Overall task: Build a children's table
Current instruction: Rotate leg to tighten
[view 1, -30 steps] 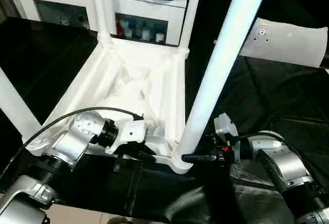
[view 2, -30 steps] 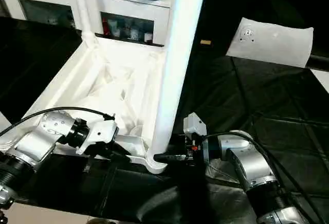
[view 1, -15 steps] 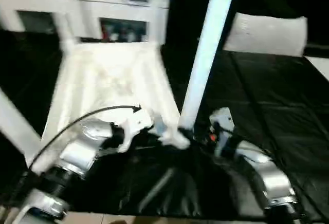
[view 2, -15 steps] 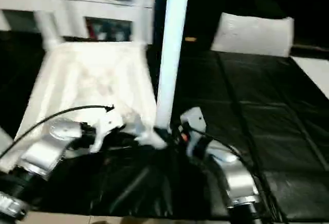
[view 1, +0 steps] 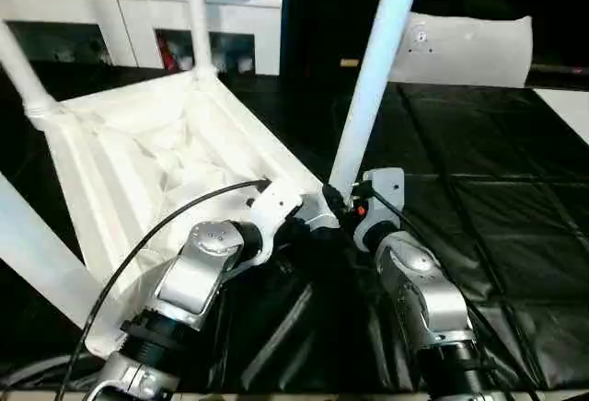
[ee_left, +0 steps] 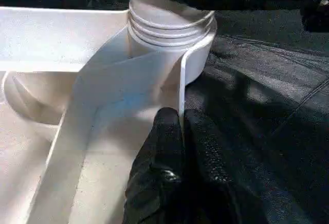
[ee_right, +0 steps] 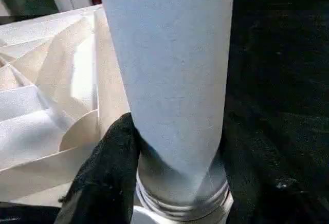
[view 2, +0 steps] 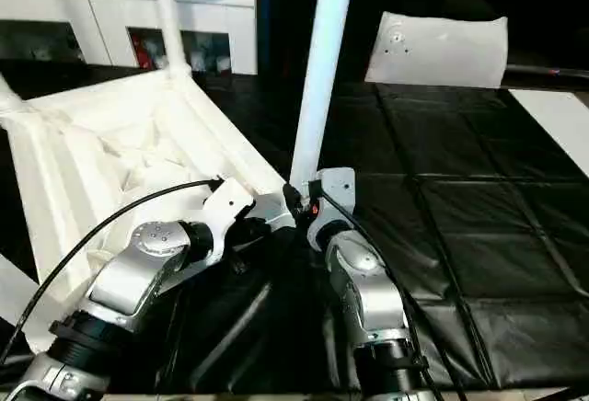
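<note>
One tabletop (view 1: 138, 162) lies upside down on the black cloth (view 1: 479, 199), filling the left half of the head views, its ribbed underside facing up and one corner pointing toward the lower centre of the frame. Four legs can be counted in the left eye view, all standing in corner sockets: a near leg (view 1: 373, 79) rising from the frame's centre toward the upper middle, a far leg (view 1: 196, 15) at the upper left centre, a third leg (view 1: 18, 74) at the upper left edge, and a fourth leg (view 1: 37, 258) crossing the lower left edge. Two silver forearms reach up from the bottom edge and meet at the near corner. The left gripper (ee_left: 177, 131) is pinched closed on the thin upright rim of the tabletop just beside the near corner socket (ee_left: 172, 34), its two black fingertips (ee_left: 165, 126) pressed on either side of the wall. The right gripper (ee_right: 175, 162) is clasped around the base of the near leg just above the socket's threaded collar, with one black finger (ee_right: 110, 167) lying against the leg's side. One white pillow-like block (view 1: 465, 50) rests on the cloth at the upper right, well apart from the table. One white cabinet (view 1: 138, 15) stands along the top left behind the tabletop.
</note>
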Robot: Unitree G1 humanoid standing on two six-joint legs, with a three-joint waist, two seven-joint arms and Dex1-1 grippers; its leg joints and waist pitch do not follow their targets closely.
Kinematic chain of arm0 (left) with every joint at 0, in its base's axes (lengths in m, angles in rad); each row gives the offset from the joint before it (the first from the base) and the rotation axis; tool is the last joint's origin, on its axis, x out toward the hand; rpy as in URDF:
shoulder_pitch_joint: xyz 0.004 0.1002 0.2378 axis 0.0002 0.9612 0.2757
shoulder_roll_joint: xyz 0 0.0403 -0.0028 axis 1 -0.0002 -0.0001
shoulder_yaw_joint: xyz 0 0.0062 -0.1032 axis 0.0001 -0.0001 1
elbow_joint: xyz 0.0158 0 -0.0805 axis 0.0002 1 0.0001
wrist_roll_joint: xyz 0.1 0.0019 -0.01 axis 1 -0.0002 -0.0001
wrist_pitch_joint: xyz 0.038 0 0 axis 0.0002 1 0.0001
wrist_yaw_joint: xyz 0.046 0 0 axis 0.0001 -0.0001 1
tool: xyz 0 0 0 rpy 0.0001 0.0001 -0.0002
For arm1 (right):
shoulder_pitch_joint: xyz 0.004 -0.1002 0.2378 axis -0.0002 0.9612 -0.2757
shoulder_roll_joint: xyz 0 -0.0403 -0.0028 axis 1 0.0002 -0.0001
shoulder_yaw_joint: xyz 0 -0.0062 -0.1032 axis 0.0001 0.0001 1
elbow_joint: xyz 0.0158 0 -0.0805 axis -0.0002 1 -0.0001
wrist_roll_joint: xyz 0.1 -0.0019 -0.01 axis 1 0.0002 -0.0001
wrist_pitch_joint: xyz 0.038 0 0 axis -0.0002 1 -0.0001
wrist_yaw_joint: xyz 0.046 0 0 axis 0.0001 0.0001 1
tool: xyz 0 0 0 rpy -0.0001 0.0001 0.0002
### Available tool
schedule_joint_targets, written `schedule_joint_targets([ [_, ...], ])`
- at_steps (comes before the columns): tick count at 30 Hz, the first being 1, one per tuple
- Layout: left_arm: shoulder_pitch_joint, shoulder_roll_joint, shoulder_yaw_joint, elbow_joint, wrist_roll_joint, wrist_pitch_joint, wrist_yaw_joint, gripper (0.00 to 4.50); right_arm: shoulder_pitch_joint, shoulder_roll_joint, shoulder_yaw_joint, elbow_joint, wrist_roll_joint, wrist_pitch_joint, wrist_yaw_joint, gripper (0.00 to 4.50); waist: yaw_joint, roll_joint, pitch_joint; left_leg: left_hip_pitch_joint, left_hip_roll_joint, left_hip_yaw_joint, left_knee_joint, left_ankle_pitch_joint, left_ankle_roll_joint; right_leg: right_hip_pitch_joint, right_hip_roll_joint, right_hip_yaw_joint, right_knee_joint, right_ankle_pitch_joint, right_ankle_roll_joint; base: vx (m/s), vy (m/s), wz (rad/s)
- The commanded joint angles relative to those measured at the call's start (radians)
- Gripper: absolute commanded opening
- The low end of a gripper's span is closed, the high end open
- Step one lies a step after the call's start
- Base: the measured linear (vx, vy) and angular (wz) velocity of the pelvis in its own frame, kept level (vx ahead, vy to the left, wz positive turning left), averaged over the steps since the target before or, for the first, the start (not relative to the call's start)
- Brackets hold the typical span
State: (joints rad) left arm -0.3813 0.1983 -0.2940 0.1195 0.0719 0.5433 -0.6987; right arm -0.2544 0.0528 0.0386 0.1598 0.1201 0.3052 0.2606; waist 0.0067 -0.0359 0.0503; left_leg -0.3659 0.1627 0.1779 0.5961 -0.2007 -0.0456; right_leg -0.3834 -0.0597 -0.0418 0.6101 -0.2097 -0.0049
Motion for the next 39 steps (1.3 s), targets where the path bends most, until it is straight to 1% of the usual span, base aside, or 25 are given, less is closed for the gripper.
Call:
schedule_joint_targets([
  [1,0.009,0.02,-0.046,-0.002,-0.023,-0.049,-0.06,0.0,0.027,-0.017,0.058,-0.005,0.051,0.035,0.106,2.73,0.008,-0.003,-0.043,0.004,0.07,-0.03,-0.087,-0.208,0.035,0.027,-0.089,0.056,-0.084,-0.228,-0.167,0.0,0.0,0.0],
  [2,0.011,0.044,-0.049,0.004,-0.021,-0.061,-0.081,0.0,0.031,-0.039,0.047,-0.018,0.06,0.027,0.129,2.73,0.008,-0.008,-0.045,0.004,0.069,-0.028,-0.086,-0.191,0.041,0.028,-0.088,0.055,-0.082,-0.204,-0.173,0.0,0.0,0.0],
  [3,0.011,0.048,-0.05,0.006,-0.02,-0.064,-0.084,0.0,0.032,-0.043,0.045,-0.02,0.061,0.027,0.133,2.77,0.008,-0.008,-0.045,0.002,0.069,-0.028,-0.086,-0.18,0.044,0.031,-0.088,0.055,-0.08,-0.191,-0.176,0.0,0.0,0.0],
  [4,0.013,0.069,-0.05,0.013,-0.015,-0.077,-0.099,0.0,0.035,-0.063,0.036,-0.032,0.067,0.024,0.154,3.02,0.008,-0.008,-0.049,0.002,0.07,-0.027,-0.084,-0.154,0.048,0.033,-0.089,0.054,-0.076,-0.162,-0.186,0.0,0.0,0.0],
  [6,0.016,0.111,-0.042,0.033,-0.017,-0.117,-0.147,0.0,0.045,-0.117,0.031,-0.06,0.082,0.017,0.223,3.17,0.01,-0.009,-0.052,0.003,0.07,-0.025,-0.078,-0.107,0.059,0.038,-0.087,0.052,-0.067,-0.081,-0.205,0.0,0.0,0.0],
  [8,0.016,0.125,-0.04,0.041,-0.015,-0.129,-0.16,0.0,0.048,-0.135,0.03,-0.068,0.088,0.013,0.248,3.2,0.01,-0.01,-0.051,0.003,0.07,-0.023,-0.077,-0.097,0.076,0.037,-0.087,0.052,-0.065,-0.054,-0.221,0.0,0.0,0.0],
  [9,0.016,0.148,-0.041,0.055,-0.018,-0.156,-0.191,0.0,0.052,-0.164,0.028,-0.08,0.097,0.007,0.289,3.28,0.01,-0.01,-0.05,0.004,0.07,-0.023,-0.077,-0.099,0.078,0.036,-0.088,0.052,-0.066,-0.06,-0.225,0.0,0.0,0.0],
  [10,0.01,0.191,-0.044,0.09,-0.024,-0.229,-0.246,0.0,0.06,-0.216,0.024,-0.105,0.123,0.001,0.369,3.39,0.013,-0.02,-0.047,0.004,0.07,-0.022,-0.079,-0.128,0.078,0.037,-0.089,0.051,-0.072,-0.12,-0.218,0.0,0.0,0.0],
  [12,0.007,0.21,-0.048,0.106,-0.027,-0.273,-0.271,0.0,0.064,-0.237,0.022,-0.115,0.136,-0.002,0.403,3.56,0.018,-0.017,-0.042,0.008,0.072,-0.024,-0.082,-0.171,0.067,0.034,-0.09,0.053,-0.079,-0.205,-0.195,0.0,0.0,0.0],
  [13,-0.001,0.239,-0.053,0.14,-0.037,-0.336,-0.326,0.0,0.078,-0.274,0.018,-0.142,0.165,0.002,0.462,3.61,0.018,-0.026,-0.04,0.008,0.071,-0.024,-0.084,-0.195,0.058,0.031,-0.09,0.052,-0.083,-0.259,-0.181,0.0,0.0,0.0],
  [15,-0.007,0.251,-0.051,0.158,-0.045,-0.37,-0.355,0.0,0.089,-0.294,0.017,-0.157,0.181,0.005,0.494,3.71,0.024,-0.021,-0.04,0.013,0.073,-0.024,-0.084,-0.213,0.049,0.028,-0.093,0.054,-0.088,-0.305,-0.163,0.0,0.0,0.0],
  [18,-0.039,0.279,-0.046,0.218,-0.054,-0.457,-0.414,0.0,0.129,-0.351,0.025,-0.205,0.209,0.004,0.57,4.0,0.033,-0.027,-0.04,0.017,0.077,-0.025,-0.088,-0.223,0.035,0.022,-0.092,0.053,-0.086,-0.296,-0.164,0.0,0.0,0.0],
  [20,-0.049,0.289,-0.05,0.236,-0.048,-0.48,-0.426,0.0,0.141,-0.362,0.027,-0.221,0.215,0.006,0.581,4.1,0.039,-0.029,-0.042,0.015,0.078,-0.025,-0.089,-0.204,0.03,0.025,-0.093,0.053,-0.08,-0.259,-0.168,0.0,0.0,0.0],
  [22,-0.068,0.309,-0.051,0.273,-0.061,-0.531,-0.481,0.0,0.176,-0.385,0.026,-0.27,0.241,0.026,0.604,4.43,0.043,-0.031,-0.043,0.016,0.077,-0.024,-0.087,-0.197,0.033,0.026,-0.095,0.054,-0.081,-0.254,-0.166,0.0,0.0,0.0],
  [25,-0.074,0.317,-0.045,0.287,-0.076,-0.563,-0.509,0.0,0.196,-0.396,0.021,-0.294,0.254,0.046,0.608,4.47,0.048,-0.036,-0.044,0.014,0.077,-0.024,-0.086,-0.185,0.036,0.027,-0.095,0.054,-0.079,-0.245,-0.166,0.0,0.0,0.0],
  [28,-0.072,0.333,-0.022,0.286,-0.104,-0.62,-0.54,0.0,0.234,-0.401,0.003,-0.324,0.265,0.061,0.587,4.47,0.053,-0.035,-0.045,0.016,0.079,-0.023,-0.087,-0.183,0.029,0.024,-0.096,0.053,-0.075,-0.232,-0.173,0.0,0.0,0.0],
  [29,-0.072,0.333,-0.022,0.286,-0.104,-0.62,-0.54,0.0,0.234,-0.401,0.003,-0.324,0.265,0.061,0.587,4.47,0.053,-0.034,-0.046,0.016,0.079,-0.024,-0.087,-0.181,0.028,0.025,-0.095,0.052,-0.073,-0.226,-0.176,0.0,0.0,0.0],
  [30,-0.058,0.328,0.019,0.255,-0.152,-0.619,-0.546,0.28,0.256,-0.387,-0.021,-0.35,0.287,0.064,0.562,4.49,0.053,-0.034,-0.047,0.016,0.079,-0.024,-0.087,-0.177,0.026,0.026,-0.096,0.052,-0.073,-0.208,-0.179,0.0,0.0,0.0],
  [31,-0.052,0.323,0.036,0.245,-0.165,-0.618,-0.534,0.28,0.261,-0.381,-0.023,-0.358,0.286,0.061,0.552,4.49,0.054,-0.033,-0.046,0.016,0.081,-0.024,-0.087,-0.176,0.026,0.026,-0.097,0.052,-0.071,-0.199,-0.183,0.0,0.0,0.0],
  [32,-0.032,0.309,0.079,0.213,-0.205,-0.603,-0.506,0.28,0.273,-0.368,-0.028,-0.376,0.282,0.056,0.527,4.49,0.053,-0.028,-0.048,0.014,0.079,-0.024,-0.088,-0.174,0.02,0.028,-0.096,0.051,-0.067,-0.172,-0.195,0.0,0.0,0.0],
  [33,-0.027,0.308,0.087,0.204,-0.215,-0.596,-0.503,0.64,0.275,-0.366,-0.028,-0.379,0.281,0.057,0.521,4.5,0.054,-0.029,-0.05,0.015,0.08,-0.024,-0.086,-0.166,0.018,0.029,-0.096,0.051,-0.064,-0.151,-0.203,0.0,0.0,0.0],
  [35,0.028,0.294,0.148,0.12,-0.279,-0.535,-0.449,0.66,0.29,-0.351,-0.029,-0.399,0.262,0.057,0.471,4.5,0.051,-0.02,-0.048,0.015,0.08,-0.023,-0.087,-0.163,0.015,0.027,-0.092,0.05,-0.062,-0.108,-0.226,0.0,0.0,0.0],
  [36,0.049,0.29,0.164,0.089,-0.295,-0.513,-0.424,0.71,0.296,-0.349,-0.032,-0.406,0.255,0.058,0.453,4.5,0.049,-0.024,-0.049,0.014,0.085,-0.023,-0.088,-0.163,0.009,0.031,-0.093,0.05,-0.055,-0.075,-0.24,0.0,0.0,0.0],
  [38,0.132,0.266,0.206,-0.016,-0.309,-0.468,-0.323,1.04,0.314,-0.34,-0.039,-0.427,0.245,0.071,0.416,4.5,0.048,-0.028,-0.045,0.013,0.077,-0.021,-0.086,-0.188,0.018,0.03,-0.089,0.05,-0.065,-0.132,-0.228,0.0,0.0,0.0],
  [39,0.159,0.255,0.218,-0.052,-0.311,-0.452,-0.288,1.11,0.319,-0.337,-0.044,-0.435,0.249,0.079,0.406,4.5,0.048,-0.028,-0.045,0.013,0.077,-0.021,-0.086,-0.188,0.018,0.03,-0.089,0.05,-0.065,-0.132,-0.228,0.0,0.0,0.0],
])
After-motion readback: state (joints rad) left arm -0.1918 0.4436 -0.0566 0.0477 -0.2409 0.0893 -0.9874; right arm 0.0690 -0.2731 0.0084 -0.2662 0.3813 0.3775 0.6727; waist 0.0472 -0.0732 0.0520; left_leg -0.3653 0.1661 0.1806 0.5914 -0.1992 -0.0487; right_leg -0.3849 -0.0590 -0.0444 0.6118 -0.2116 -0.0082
